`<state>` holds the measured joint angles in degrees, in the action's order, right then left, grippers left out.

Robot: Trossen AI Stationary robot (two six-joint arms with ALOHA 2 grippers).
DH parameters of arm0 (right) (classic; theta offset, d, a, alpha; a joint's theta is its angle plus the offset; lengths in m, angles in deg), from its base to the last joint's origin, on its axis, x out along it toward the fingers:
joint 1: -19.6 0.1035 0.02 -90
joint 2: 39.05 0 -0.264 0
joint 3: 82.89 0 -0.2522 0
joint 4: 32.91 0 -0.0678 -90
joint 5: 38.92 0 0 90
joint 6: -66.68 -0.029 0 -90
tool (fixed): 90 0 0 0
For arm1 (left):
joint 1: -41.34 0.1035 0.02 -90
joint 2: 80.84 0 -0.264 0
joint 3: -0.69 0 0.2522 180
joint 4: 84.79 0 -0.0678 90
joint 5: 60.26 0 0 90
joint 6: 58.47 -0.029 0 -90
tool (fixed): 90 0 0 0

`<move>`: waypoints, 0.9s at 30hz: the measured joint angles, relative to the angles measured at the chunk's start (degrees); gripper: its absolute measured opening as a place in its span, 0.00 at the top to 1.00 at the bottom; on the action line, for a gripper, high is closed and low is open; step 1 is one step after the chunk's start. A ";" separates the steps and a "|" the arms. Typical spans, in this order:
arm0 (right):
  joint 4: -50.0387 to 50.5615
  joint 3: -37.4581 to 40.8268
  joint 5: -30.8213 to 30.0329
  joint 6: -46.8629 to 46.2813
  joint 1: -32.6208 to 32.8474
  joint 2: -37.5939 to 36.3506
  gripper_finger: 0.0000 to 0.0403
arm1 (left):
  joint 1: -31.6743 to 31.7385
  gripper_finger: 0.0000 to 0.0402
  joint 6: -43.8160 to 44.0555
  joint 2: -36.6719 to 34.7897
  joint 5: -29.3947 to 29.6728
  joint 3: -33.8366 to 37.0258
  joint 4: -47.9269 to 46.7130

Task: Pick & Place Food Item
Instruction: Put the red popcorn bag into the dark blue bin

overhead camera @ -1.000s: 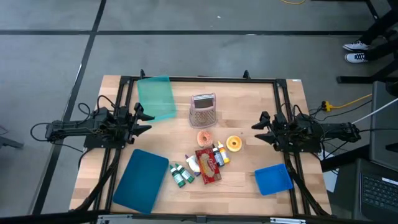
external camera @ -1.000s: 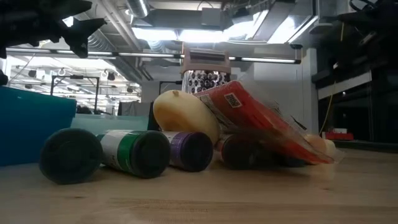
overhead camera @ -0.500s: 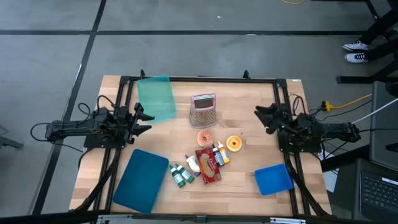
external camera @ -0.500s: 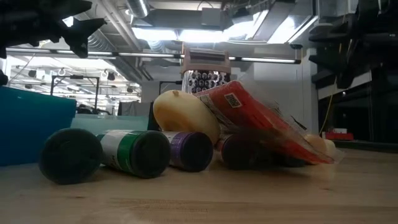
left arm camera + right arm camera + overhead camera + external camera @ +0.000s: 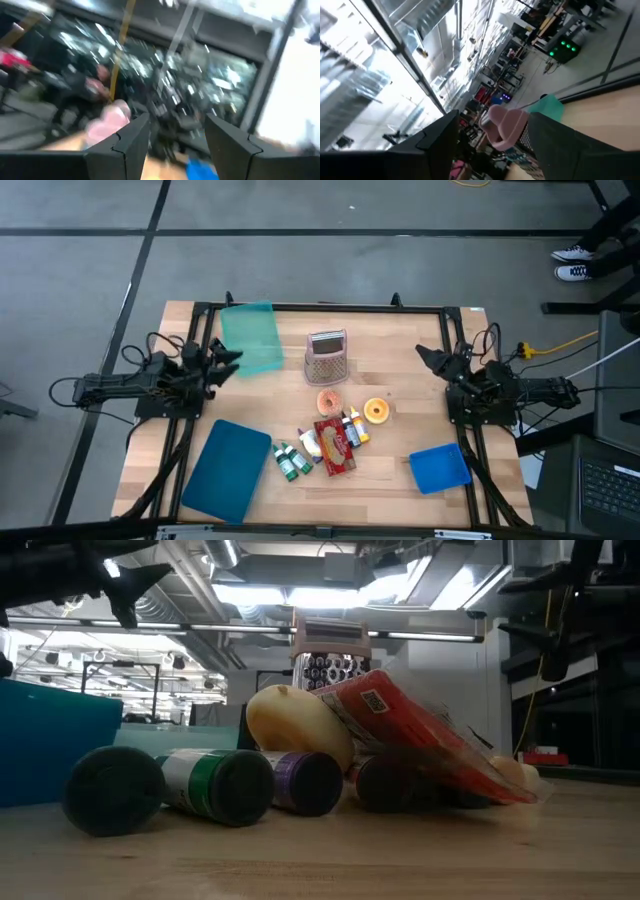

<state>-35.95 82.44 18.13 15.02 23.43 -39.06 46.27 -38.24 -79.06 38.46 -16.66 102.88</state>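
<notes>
While both tools hang released at the counter's (image 5: 400,470) sides, the donut (image 5: 376,411) lies mid-counter, nearer the right tool (image 5: 432,360) than the left tool (image 5: 226,356).

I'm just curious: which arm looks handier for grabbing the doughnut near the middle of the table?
Probably the right. The doughnut lies on the right gripper side of the pile; the left gripper sits farther off, by the green board.

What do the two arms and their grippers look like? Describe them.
Both arms are dark, nearly black, jointed links with black cables looping off them. The left gripper and right gripper each end in two dark, angular, wedge-shaped fingers. No markings are readable on either arm.
</notes>
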 joint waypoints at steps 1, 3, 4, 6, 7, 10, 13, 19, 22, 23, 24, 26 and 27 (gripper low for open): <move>-0.28 0.00 -0.41 -1.33 0.00 0.00 0.41 | 0.00 0.54 0.31 -0.02 1.98 0.00 1.79; -1.03 0.00 -0.68 -4.71 0.00 0.00 0.41 | -0.01 0.54 3.14 -0.02 7.03 0.00 5.17; -1.71 0.00 -0.66 -6.24 0.00 0.00 0.41 | 0.00 0.54 6.81 -0.02 10.71 0.00 6.52; -3.97 0.00 -0.19 -7.94 0.02 0.00 0.41 | 0.13 0.54 14.90 0.00 17.49 0.00 9.15; -5.30 0.00 0.51 -7.93 0.02 0.11 0.41 | 0.13 0.54 16.61 -0.02 19.43 0.00 10.67; -9.56 0.00 1.60 -6.06 0.02 1.16 0.41 | 0.13 0.54 15.70 -0.03 18.03 0.00 12.56; -11.68 -0.04 1.65 -3.38 0.02 2.95 0.41 | 0.11 0.54 16.02 -0.07 16.28 -0.03 15.08; -11.75 -0.04 1.47 -0.57 0.02 8.12 0.41 | 0.07 0.54 28.47 -0.02 17.36 -0.02 17.69; -11.67 -0.04 2.26 -1.33 0.02 10.64 0.41 | 0.07 0.54 32.20 -0.04 19.65 -0.02 19.40; -11.84 -0.04 2.35 -1.51 0.02 11.25 0.41 | 0.09 0.54 32.36 -0.04 19.68 -0.02 19.47; -11.87 -0.04 2.38 -1.52 0.02 11.82 0.41 | 0.07 0.54 32.17 -0.02 19.68 -0.02 19.23; -11.70 -0.04 2.36 -1.13 0.02 12.56 0.41 | 0.07 0.54 31.36 -0.02 19.53 -0.02 19.06; -11.80 -0.04 2.36 -0.61 0.02 12.74 0.41 | 0.07 0.54 31.30 -0.02 19.16 -0.02 18.97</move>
<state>-47.75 82.39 20.49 14.41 23.45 -26.32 46.34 -6.93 -79.08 57.63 -16.68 121.85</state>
